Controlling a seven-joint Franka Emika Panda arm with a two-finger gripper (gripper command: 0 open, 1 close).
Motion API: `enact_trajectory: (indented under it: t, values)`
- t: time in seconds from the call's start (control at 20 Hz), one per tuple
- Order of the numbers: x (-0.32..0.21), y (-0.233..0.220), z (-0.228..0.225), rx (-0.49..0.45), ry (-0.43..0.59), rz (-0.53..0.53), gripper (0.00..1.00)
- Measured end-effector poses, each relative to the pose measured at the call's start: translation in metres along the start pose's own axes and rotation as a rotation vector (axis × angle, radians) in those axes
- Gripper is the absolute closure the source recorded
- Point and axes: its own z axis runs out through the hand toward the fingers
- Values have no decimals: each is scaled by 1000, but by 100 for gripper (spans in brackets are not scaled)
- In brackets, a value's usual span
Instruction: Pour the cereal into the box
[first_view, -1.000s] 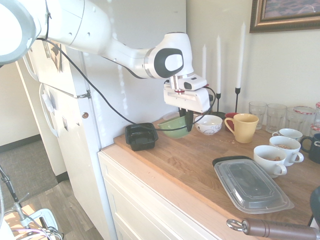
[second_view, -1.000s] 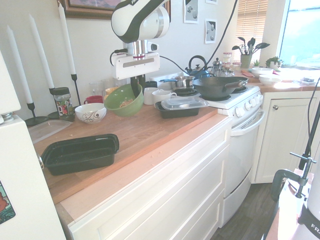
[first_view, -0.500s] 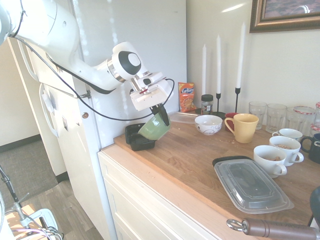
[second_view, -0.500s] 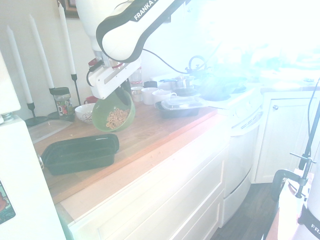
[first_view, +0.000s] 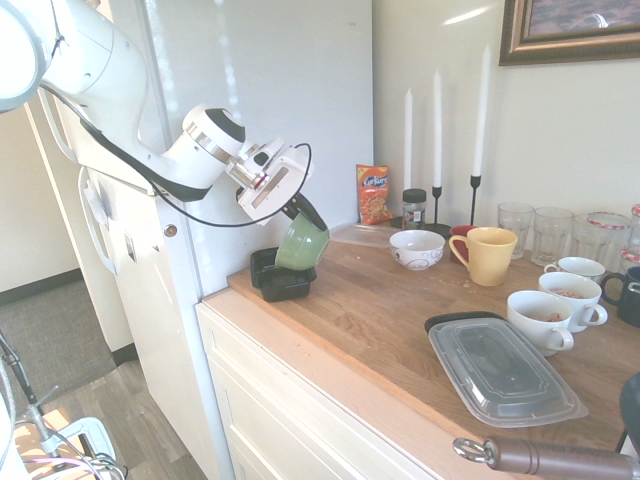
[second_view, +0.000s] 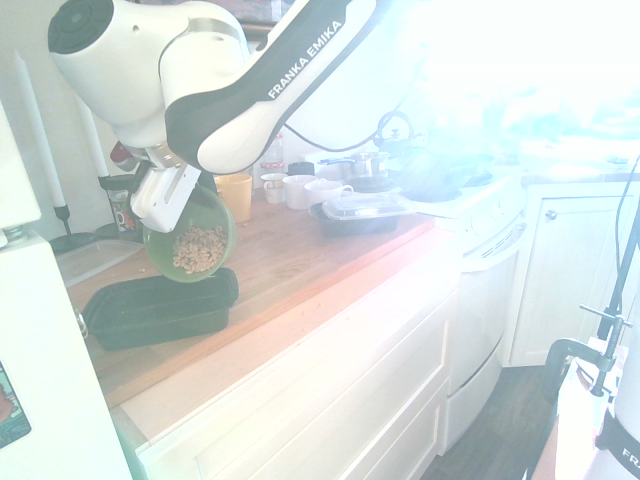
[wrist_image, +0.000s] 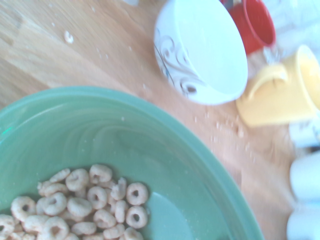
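My gripper (first_view: 298, 210) is shut on the rim of a green bowl (first_view: 302, 243), held tipped steeply over the box (first_view: 279, 281), a black low-walled tray at the counter's left end beside the fridge. The cereal (second_view: 198, 250), small tan rings, lies heaped in the lower side of the green bowl (second_view: 190, 243), just above the near end of the box (second_view: 160, 305). In the wrist view the cereal (wrist_image: 85, 205) sits inside the green bowl (wrist_image: 150, 145). I cannot see any cereal in the box.
A white patterned bowl (first_view: 417, 248), a yellow mug (first_view: 490, 255), white cups (first_view: 543, 320) and glasses stand toward the back right. A clear-lidded black container (first_view: 505, 370) lies near the front. An orange packet (first_view: 372, 193) and candles stand against the wall.
The arm has swung the green bowl from above mid-counter to the left end and tipped it further over the box. The grip stays shut.
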Motion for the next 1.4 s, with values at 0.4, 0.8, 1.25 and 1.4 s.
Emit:
enact_trajectory:
  t: [0.4,0.8,1.25,1.4]
  values:
    - [1,-17,0,-31,138,-92,100]
    - [-12,-31,-19,-76,264,-182,100]
    - [-43,-37,-21,-121,435,-299,100]
    - [-58,-37,-16,-135,475,-336,100]
